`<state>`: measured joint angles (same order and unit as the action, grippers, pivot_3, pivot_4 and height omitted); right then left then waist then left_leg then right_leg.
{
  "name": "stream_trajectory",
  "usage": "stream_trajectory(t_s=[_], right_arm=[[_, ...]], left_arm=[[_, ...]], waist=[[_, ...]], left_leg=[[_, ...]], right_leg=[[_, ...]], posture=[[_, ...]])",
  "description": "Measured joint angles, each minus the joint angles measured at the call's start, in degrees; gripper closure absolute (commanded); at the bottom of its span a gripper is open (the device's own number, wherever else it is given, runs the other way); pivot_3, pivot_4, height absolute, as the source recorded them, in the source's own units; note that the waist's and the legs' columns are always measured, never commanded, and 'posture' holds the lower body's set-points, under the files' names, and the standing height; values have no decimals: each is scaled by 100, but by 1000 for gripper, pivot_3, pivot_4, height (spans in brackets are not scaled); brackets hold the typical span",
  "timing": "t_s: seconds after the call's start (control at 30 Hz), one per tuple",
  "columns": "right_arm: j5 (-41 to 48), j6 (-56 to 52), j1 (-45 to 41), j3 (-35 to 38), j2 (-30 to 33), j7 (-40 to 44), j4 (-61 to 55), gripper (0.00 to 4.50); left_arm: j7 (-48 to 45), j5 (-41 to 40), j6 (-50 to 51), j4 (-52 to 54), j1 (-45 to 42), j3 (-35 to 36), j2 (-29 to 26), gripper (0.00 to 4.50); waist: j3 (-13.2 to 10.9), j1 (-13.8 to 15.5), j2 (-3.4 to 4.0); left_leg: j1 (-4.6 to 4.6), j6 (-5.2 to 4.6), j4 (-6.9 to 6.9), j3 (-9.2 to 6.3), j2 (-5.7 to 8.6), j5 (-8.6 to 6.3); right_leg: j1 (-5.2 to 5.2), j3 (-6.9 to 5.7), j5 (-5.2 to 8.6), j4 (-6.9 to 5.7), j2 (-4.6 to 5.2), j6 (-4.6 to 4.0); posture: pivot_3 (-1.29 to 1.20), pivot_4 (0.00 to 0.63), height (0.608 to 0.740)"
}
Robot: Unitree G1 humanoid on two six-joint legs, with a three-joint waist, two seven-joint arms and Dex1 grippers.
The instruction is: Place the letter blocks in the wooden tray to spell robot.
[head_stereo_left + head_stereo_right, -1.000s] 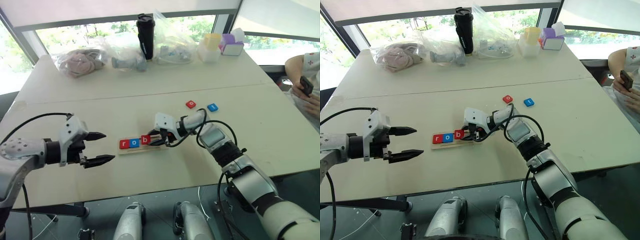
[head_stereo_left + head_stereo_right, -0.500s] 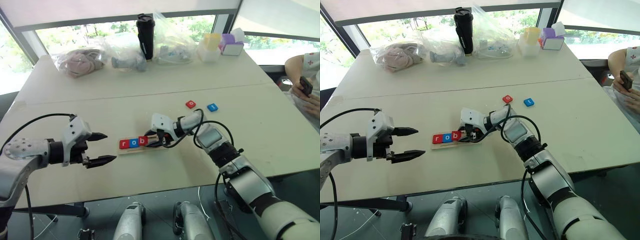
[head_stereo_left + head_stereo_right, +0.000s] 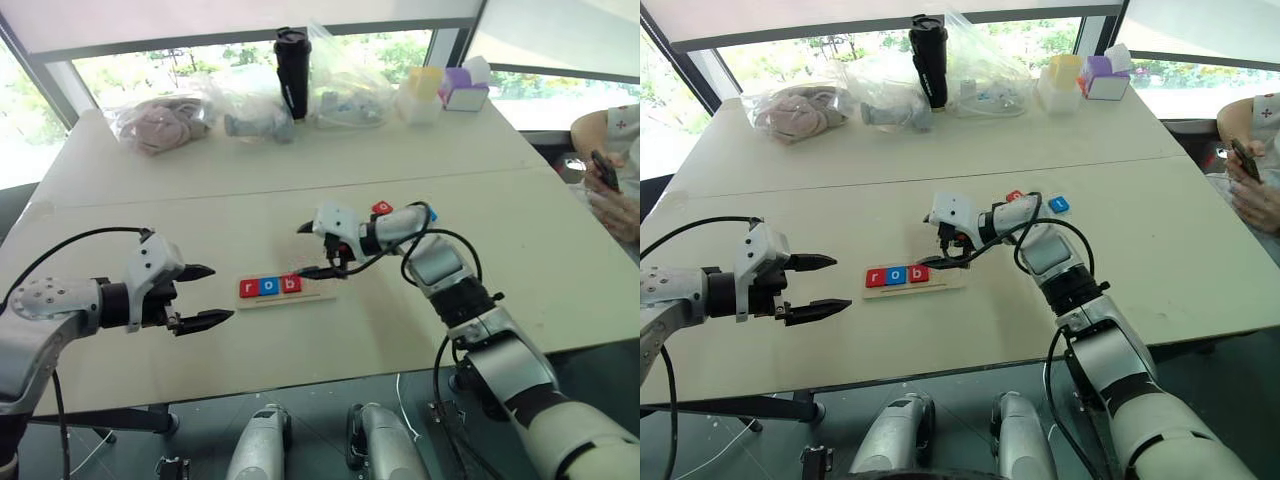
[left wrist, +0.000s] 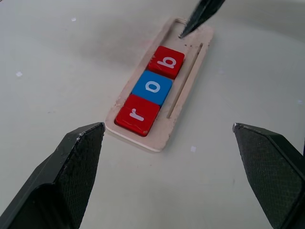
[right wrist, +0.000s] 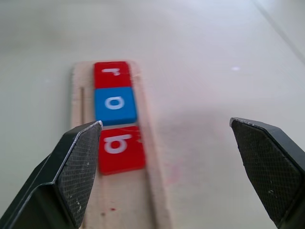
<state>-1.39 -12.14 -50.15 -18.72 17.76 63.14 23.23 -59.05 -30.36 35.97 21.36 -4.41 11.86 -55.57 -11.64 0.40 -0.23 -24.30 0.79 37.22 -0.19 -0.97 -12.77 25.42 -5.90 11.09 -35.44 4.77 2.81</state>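
Daylight from a row of windows falls on the pale table (image 3: 150,190) that carries all the items. At its centre lies the wooden tray (image 4: 188,71), one long light-wood strip. Three letter blocks sit in it side by side: a red "r" (image 4: 137,114), a blue "o" (image 4: 152,87) and a red "b" (image 4: 166,62), filling the end nearer the robot's left. The remaining part of the tray is bare wood.

Two more letter blocks lie flat on the table beyond the tray, toward the robot's right: one red (image 3: 1014,196) and one blue (image 3: 1059,204), near each other but apart.

Right tool (image 3: 312,250) hovers over the bare end of the tray, fingers spread wide, holding nothing. Left tool (image 3: 200,296) hangs on the other side of the tray, well clear of it, fingers likewise spread and empty.

Along the far edge stand one black tumbler (image 3: 291,70), several clear plastic bags (image 3: 160,118) and pastel boxes (image 3: 440,90).
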Motion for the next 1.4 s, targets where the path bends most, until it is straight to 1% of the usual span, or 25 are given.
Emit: stream_trajectory(t_s=[0.17,0.27,0.33,0.43,0.57,0.77,0.87,1.0,1.1,1.13,1.17,1.27,1.4], right_arm=[[-79,76,260,-27,87,-202,-39,45],[-208,270,293,-16,117,-581,169,45],[-210,308,255,312,133,-1081,472,45],[15,168,10,990,139,-1767,913,45],[244,-88,-223,1617,266,-2273,1206,45],[283,-362,-270,1845,303,-2833,2168,45],[354,-397,-498,2040,243,-3085,2794,45],[364,-179,-805,2121,124,-3336,3524,45],[353,28,-949,2127,73,-3413,3902,849],[344,72,-961,2125,61,-3404,3967,1328],[336,106,-961,2122,48,-3369,4031,1904],[299,228,-961,2074,-19,-3228,4103,3334],[212,350,-961,1986,-48,-3174,4125,3344]], left_arm=[[-2,50,-53,-60,-29,-55,1,0],[-2,60,-60,-63,-99,-109,10,0],[1,58,-66,-63,-118,-112,37,0],[30,16,-55,-61,-129,-137,163,0],[48,-5,-51,-59,-174,-164,180,0],[44,-4,-54,-74,-232,-207,181,0],[44,1,-63,-112,-282,-213,183,0],[48,29,-118,-120,-328,-227,198,0],[54,45,-134,-122,-326,-228,208,0],[55,49,-137,-122,-326,-229,213,0],[57,54,-142,-122,-320,-229,217,0],[71,65,-146,-121,-286,-229,244,0],[100,98,-148,-121,-251,-231,288,0]], waist=[[0,-15,0],[0,-17,0],[0,-4,0],[0,3,0],[1,-2,-1],[0,-42,0],[0,-111,0],[0,-155,0],[0,-144,0],[0,-143,0],[0,-141,0],[0,-137,0],[0,-133,0]], left_leg=[[0,-1,-2,0,0,0],[0,0,-1,1,0,0],[0,0,-1,2,0,1],[-1,2,-1,4,1,2],[1,1,-4,3,0,2],[1,0,-5,5,0,2],[1,-1,-5,4,0,3],[4,-1,-9,5,0,3],[4,-1,-10,5,0,3],[5,-1,-10,5,0,3],[4,-1,-9,5,0,3],[5,-1,-9,6,0,3],[5,-1,-9,6,0,3]], right_leg=[[2,0,0,-1,-1,0],[1,1,-1,-1,-1,0],[1,3,-2,0,0,-3],[1,6,-3,1,0,-4],[1,6,-6,1,-1,1],[1,9,-8,0,-2,2],[1,9,-12,-1,-3,10],[1,14,-13,-1,-6,11],[2,15,-13,-2,-7,11],[1,15,-13,-2,-6,11],[1,16,-13,-2,-6,11],[1,18,-13,-2,-6,12],[1,18,-13,-3,-6,11]], posture=[[0,150,740],[0,150,740],[0,150,740],[0,150,740],[0,150,740],[0,150,740],[0,150,740],[0,150,740],[0,150,740],[0,150,740],[0,150,740],[0,150,740],[0,150,740]])
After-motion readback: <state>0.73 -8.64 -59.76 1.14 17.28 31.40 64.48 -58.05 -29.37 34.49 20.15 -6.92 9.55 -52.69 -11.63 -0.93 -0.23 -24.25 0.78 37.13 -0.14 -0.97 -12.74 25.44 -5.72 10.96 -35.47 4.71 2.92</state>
